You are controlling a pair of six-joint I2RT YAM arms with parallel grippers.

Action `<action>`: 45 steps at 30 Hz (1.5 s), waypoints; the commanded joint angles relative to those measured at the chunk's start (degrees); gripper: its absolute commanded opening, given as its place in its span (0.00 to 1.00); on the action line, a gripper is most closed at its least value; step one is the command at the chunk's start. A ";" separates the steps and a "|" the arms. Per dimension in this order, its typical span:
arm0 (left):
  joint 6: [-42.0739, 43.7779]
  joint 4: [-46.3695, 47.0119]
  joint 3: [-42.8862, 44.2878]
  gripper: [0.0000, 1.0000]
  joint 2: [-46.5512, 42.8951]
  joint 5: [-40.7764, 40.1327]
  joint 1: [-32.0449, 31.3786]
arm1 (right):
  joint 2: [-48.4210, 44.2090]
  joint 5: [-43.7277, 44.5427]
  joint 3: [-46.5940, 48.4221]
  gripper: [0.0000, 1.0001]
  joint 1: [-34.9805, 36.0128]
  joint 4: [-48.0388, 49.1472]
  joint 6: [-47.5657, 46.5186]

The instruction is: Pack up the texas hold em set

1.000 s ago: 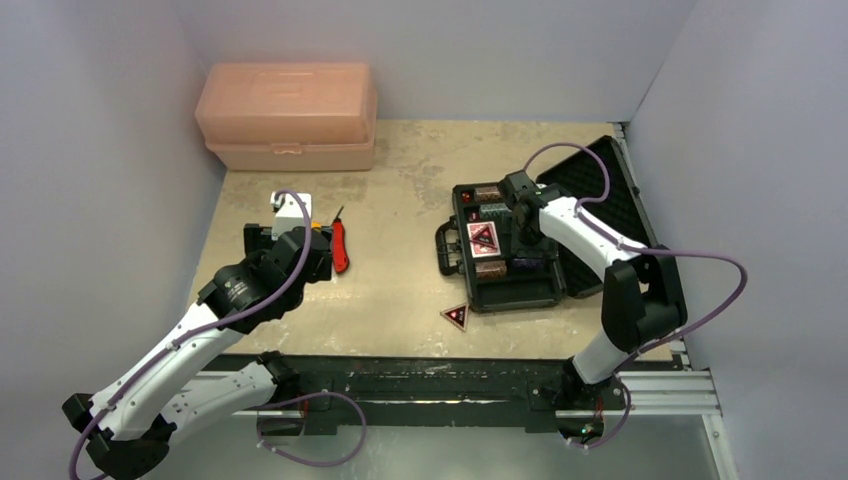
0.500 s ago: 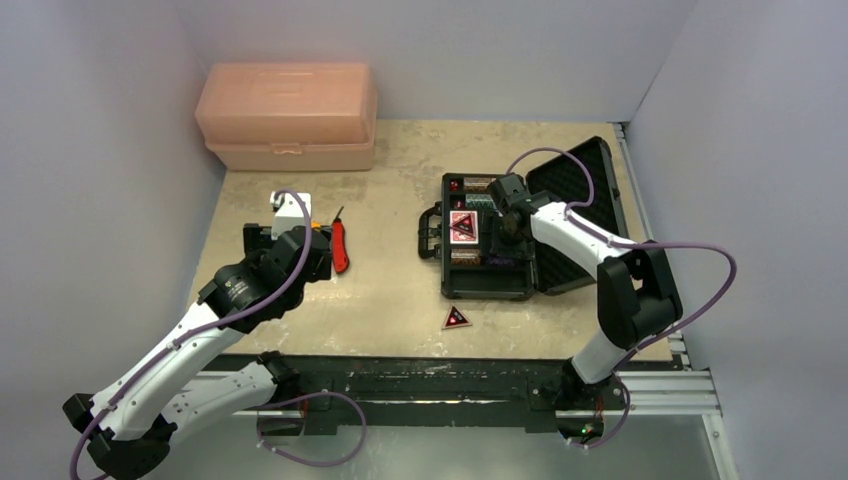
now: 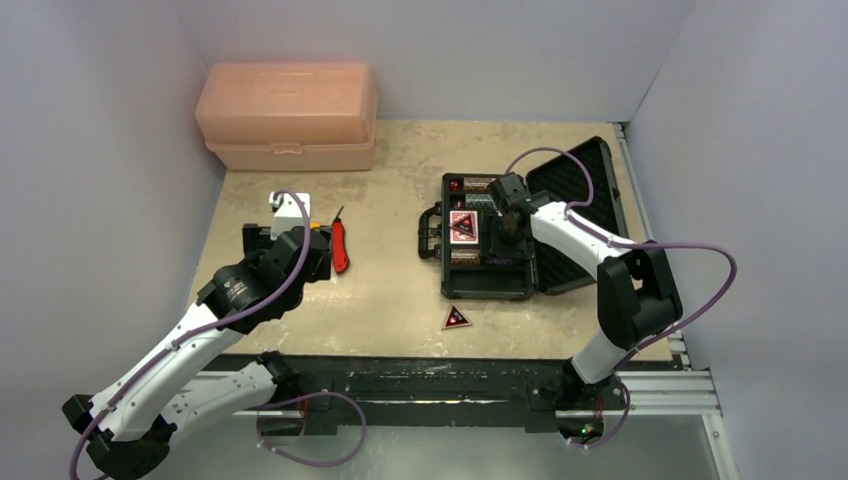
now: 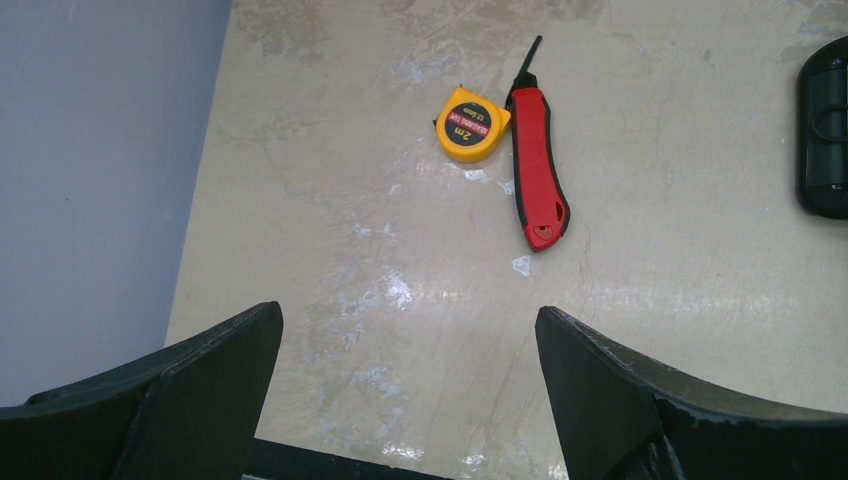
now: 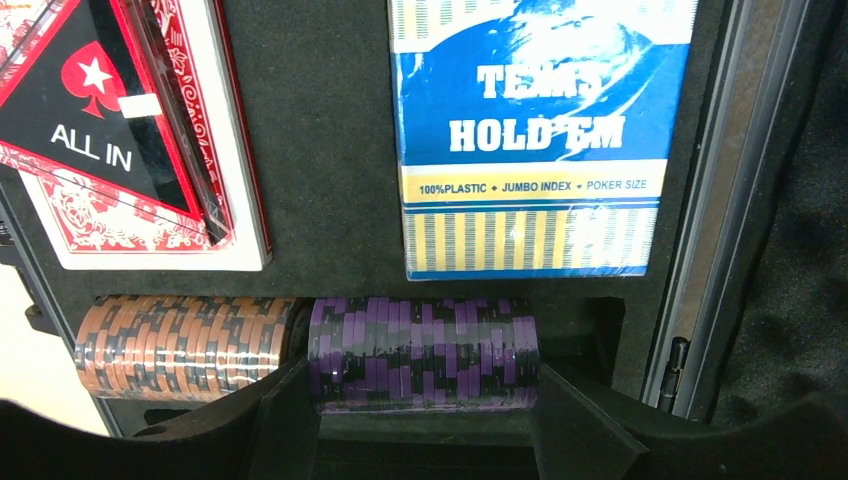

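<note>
Purple chip stack (image 5: 425, 350) is pinched end to end by right pincer (image 5: 425, 425), low in its foam slot.
Stack should be kept level, pressed fully home, then released with a small opening only, so the orange stack (image 5: 185, 345) just beside it is not nudged. Case (image 3: 480, 292) is black, lid laid open, right of centre on tabletop (image 3: 390, 290). One triangular token (image 3: 456, 318) is left loose near its front. Left pincer (image 4: 405, 390) is held spread, empty.

The purple chip stack (image 5: 425, 350) and orange chip stack (image 5: 180, 345) are showing black stripes; the blue deck (image 5: 530, 130) is carrying yellow stripes, the red deck (image 5: 110, 225) a white border, the black triangular token (image 5: 95, 120) red edging.
</note>
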 commanded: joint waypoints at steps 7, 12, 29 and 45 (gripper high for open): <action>0.77 0.90 0.58 0.98 -0.75 -0.45 0.25 | -4.50 -1.86 4.15 0.77 0.50 0.13 0.39; 0.70 0.88 0.58 0.98 -0.84 -0.52 0.30 | -5.74 -1.74 4.96 0.85 0.42 -0.98 0.30; 0.77 0.97 0.63 0.98 -0.79 -0.21 0.25 | -11.32 8.79 0.07 0.58 -4.64 -2.97 1.26; 0.81 0.93 0.58 0.97 -0.31 -0.17 0.29 | -7.76 10.37 -4.63 0.38 -4.65 0.29 1.37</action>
